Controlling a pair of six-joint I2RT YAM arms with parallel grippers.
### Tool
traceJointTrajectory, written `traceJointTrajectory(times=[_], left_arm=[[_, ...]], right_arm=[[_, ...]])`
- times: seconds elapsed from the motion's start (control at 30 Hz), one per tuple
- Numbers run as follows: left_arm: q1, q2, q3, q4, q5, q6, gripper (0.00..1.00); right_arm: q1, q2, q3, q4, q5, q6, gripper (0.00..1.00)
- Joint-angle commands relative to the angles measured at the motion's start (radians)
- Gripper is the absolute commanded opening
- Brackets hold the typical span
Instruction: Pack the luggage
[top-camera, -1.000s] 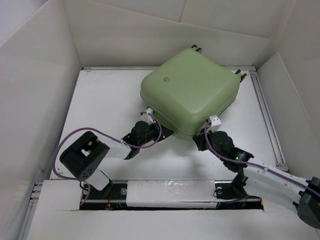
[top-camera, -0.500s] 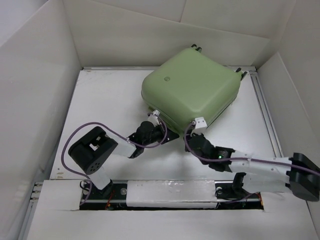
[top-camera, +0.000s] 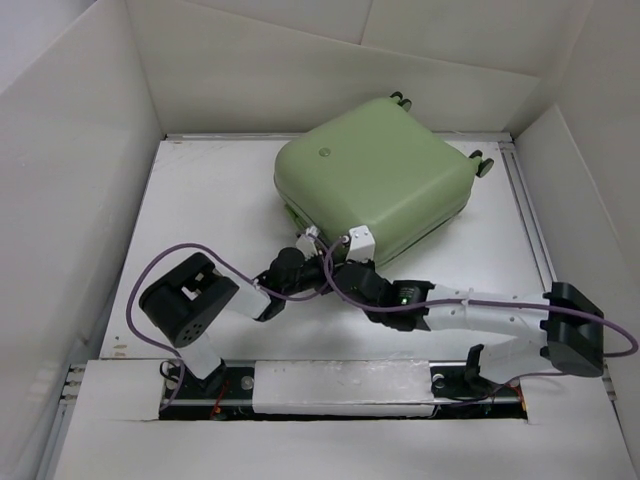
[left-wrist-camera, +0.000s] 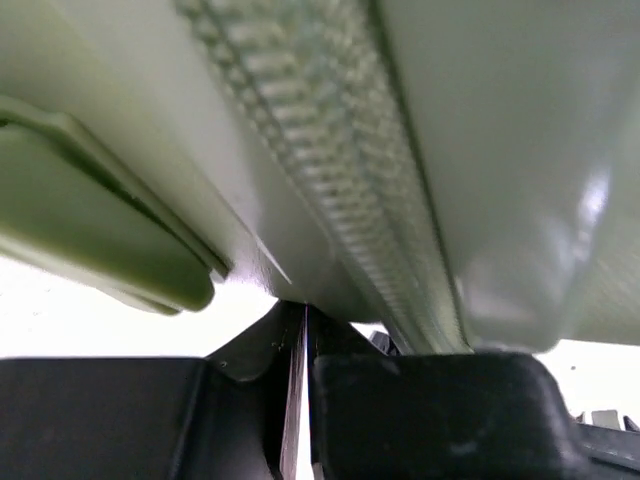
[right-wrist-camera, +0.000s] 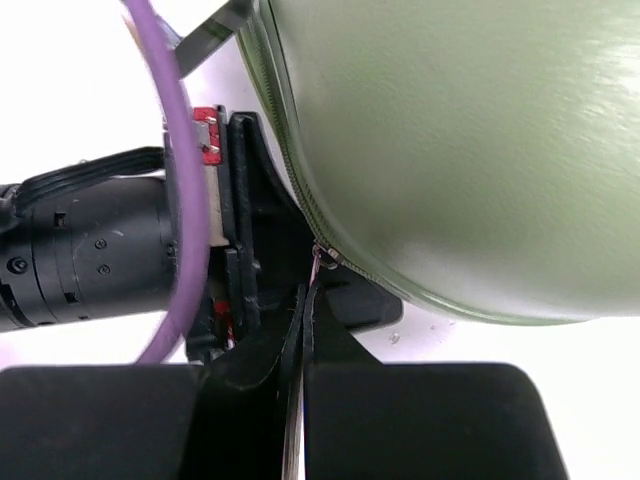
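The luggage (top-camera: 375, 185) is a pale green hard-shell suitcase lying closed on the white table, green badge (top-camera: 323, 151) facing up and wheels (top-camera: 400, 100) at the far side. My left gripper (top-camera: 305, 245) is shut, its tips (left-wrist-camera: 305, 310) against the near-left edge just under the zipper band (left-wrist-camera: 340, 180). My right gripper (top-camera: 345, 255) is right beside it, shut on the small zipper pull (right-wrist-camera: 319, 258) at the shell's seam (right-wrist-camera: 300, 190). The luggage fills much of the left wrist view (left-wrist-camera: 520, 150) and the upper right of the right wrist view (right-wrist-camera: 450, 130).
White walls (top-camera: 80, 180) enclose the table on the left, back and right. A metal rail (top-camera: 530, 220) runs along the right side. The left arm's purple cable (top-camera: 165, 270) loops over the near-left table. The left gripper's body (right-wrist-camera: 90, 250) sits directly left of my right fingers.
My right gripper has swept left along the luggage's near edge, from the near-right corner to beside the left gripper. The luggage has turned and shifted slightly left. The left gripper barely moved.
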Motion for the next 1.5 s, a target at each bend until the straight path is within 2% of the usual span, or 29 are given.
traceJointTrajectory(times=[0.0, 0.03, 0.07, 0.13, 0.17, 0.2, 0.27, 0.37, 0.4, 0.5, 0.53, 0.57, 0.63, 0.67, 0.7, 0.8, 0.93, 0.97, 1.0, 1.03, 1.07, 1.1, 1.13, 1.2, 1.23, 1.27, 1.33, 1.43, 1.47], left_arm=[[0.037, -0.093, -0.035, 0.179, -0.041, -0.005, 0.0], [0.037, -0.113, -0.05, 0.169, -0.053, -0.005, 0.0], [0.037, -0.138, -0.062, 0.15, -0.067, 0.019, 0.02], [0.037, -0.22, -0.101, 0.112, -0.091, 0.037, 0.15], [0.037, -0.256, -0.119, 0.074, -0.102, 0.051, 0.29], [0.037, -0.292, -0.148, 0.029, -0.117, 0.089, 0.34], [0.037, -0.43, -0.171, -0.155, -0.211, 0.119, 0.38], [0.037, -0.666, -0.254, -0.297, -0.344, 0.128, 0.38], [0.037, -0.731, -0.268, -0.393, -0.375, 0.119, 0.38], [0.047, -0.94, -0.241, -0.573, -0.476, 0.134, 0.48], [0.057, -0.958, -0.204, -0.615, -0.496, 0.148, 0.49], [0.09, -0.946, -0.105, -0.656, -0.506, 0.165, 0.51], [0.158, -0.879, 0.015, -0.724, -0.452, 0.2, 0.55], [0.211, -0.833, 0.123, -0.724, -0.399, 0.2, 0.56], [0.341, -0.731, 0.167, -0.712, -0.248, 0.2, 0.56], [0.571, -0.518, 0.322, -0.628, -0.048, 0.095, 0.57], [0.708, -0.307, 0.489, -0.6, -0.015, 0.001, 0.6], [0.724, -0.264, 0.526, -0.591, -0.015, 0.001, 0.62], [0.741, -0.214, 0.634, -0.6, -0.015, 0.001, 0.63], [0.741, -0.102, 0.708, -0.624, -0.015, 0.04, 0.64], [0.741, -0.036, 0.894, -0.735, -0.004, 0.079, 0.64], [0.741, 0.03, 0.896, -0.791, -0.004, 0.123, 0.64], [0.741, 0.096, 1.087, -0.839, -0.004, 0.166, 0.64], [0.701, 0.305, 1.291, -1.025, 0.007, 0.285, 0.67], [0.701, 0.374, 1.467, -1.07, 0.007, 0.312, 0.67], [0.69, 0.494, 1.532, -1.098, 0.025, 0.323, 0.67], [0.69, 0.587, 1.614, -1.099, 0.088, 0.311, 0.68], [0.69, 0.727, 1.681, -0.99, 0.239, 0.26, 0.68], [0.69, 0.747, 1.682, -0.961, 0.267, 0.249, 0.68]], right_arm=[[0.108, -0.098, 0.057, 0.102, -0.128, 0.103, 0.0], [0.117, -0.129, 0.03, 0.102, -0.128, 0.104, 0.0], [0.131, -0.16, -0.024, 0.102, -0.116, 0.113, 0.13], [0.152, -0.252, -0.07, 0.079, -0.104, 0.137, 0.53], [0.152, -0.278, -0.084, 0.062, -0.119, 0.148, 0.7], [0.152, -0.327, -0.093, 0.008, -0.119, 0.148, 0.72], [0.165, -0.376, -0.093, -0.059, -0.102, 0.157, 0.72], [0.165, -0.471, -0.083, -0.175, -0.007, 0.157, 0.73], [0.165, -0.492, -0.083, -0.2, 0.036, 0.157, 0.71], [0.065, -0.554, -0.07, -0.24, 0.045, 0.127, 0.5], [0.027, -0.563, -0.07, -0.254, 0.036, 0.127, 0.26], [-0.016, -0.577, -0.07, -0.264, 0.022, 0.127, 0.15], [-0.146, -0.588, -0.083, -0.278, 0.001, 0.11, 0.0], [-0.186, -0.588, -0.099, -0.278, 0.001, 0.11, 0.0], [-0.229, -0.612, -0.11, -0.291, 0.001, 0.11, 0.0], [-0.413, -0.654, -0.139, -0.291, -0.05, 0.1, 0.0], [-0.642, -0.675, -0.178, -0.243, -0.168, 0.027, 0.0], [-0.729, -0.675, -0.178, -0.231, -0.191, 0.015, 0.0], [-0.771, -0.675, -0.188, -0.216, -0.243, 0.002, 0.0], [-0.812, -0.645, -0.199, -0.176, -0.271, -0.011, 0.0], [-0.893, -0.628, -0.21, -0.151, -0.327, -0.031, 0.0], [-0.933, -0.608, -0.21, -0.131, -0.353, -0.031, 0.0], [-0.972, -0.561, -0.21, -0.096, -0.37, -0.044, 0.0], [-1.083, -0.516, -0.219, -0.044, -0.407, -0.044, 0.0], [-1.121, -0.491, -0.23, -0.013, -0.464, -0.044, 0.0], [-1.153, -0.44, -0.241, 0.046, -0.491, -0.044, 0.0], [-1.228, -0.378, -0.241, 0.108, -0.591, -0.044, 0.0], [-1.241, -0.243, -0.187, 0.185, -0.665, -0.07, 0.0], [-1.241, -0.209, -0.154, 0.208, -0.738, -0.085, 0.0]])
